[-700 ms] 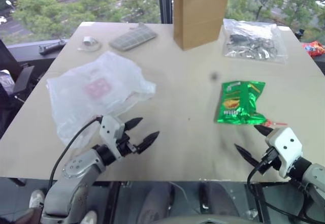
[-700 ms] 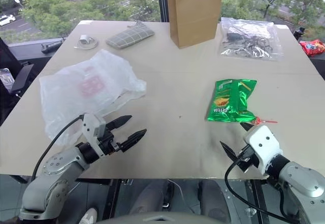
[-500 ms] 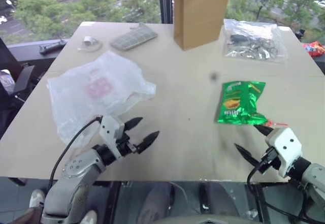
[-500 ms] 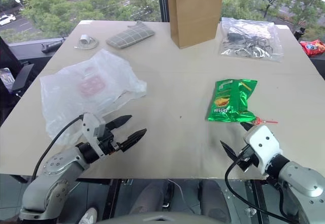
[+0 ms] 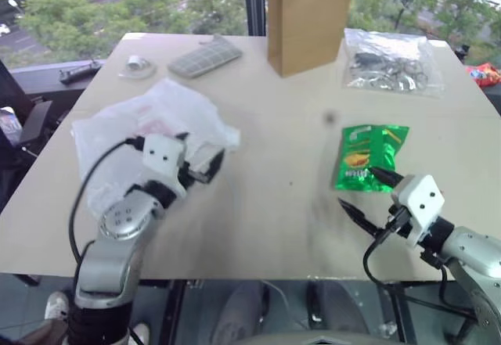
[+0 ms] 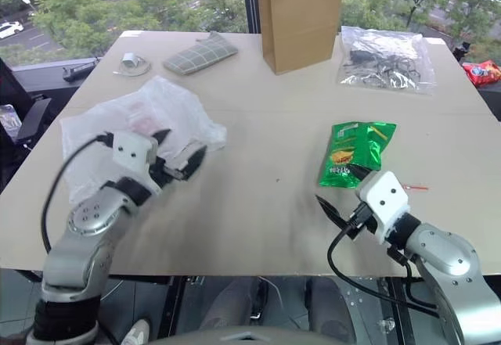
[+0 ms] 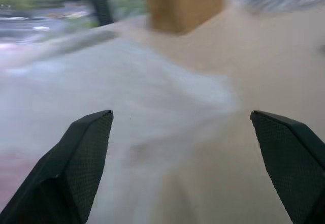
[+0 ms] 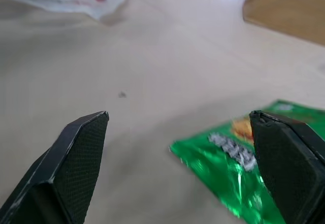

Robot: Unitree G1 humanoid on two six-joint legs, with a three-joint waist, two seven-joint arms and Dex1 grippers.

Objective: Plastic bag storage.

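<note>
Since the earlier frame the left gripper (image 6: 178, 151) had risen from the table's (image 6: 266, 126) near edge and advanced over the plastic bag (image 6: 160, 110); the right gripper (image 6: 338, 190) had moved up beside the green snack packet (image 6: 354, 151). Both stood wide open, holding nothing. That bag lay crumpled on the table's left side, under and ahead of the left fingers (image 7: 81, 158), contact unclear

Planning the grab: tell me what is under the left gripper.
The plastic bag lies on the table under the open left gripper. The bag parts behind the gripper are hidden.
</note>
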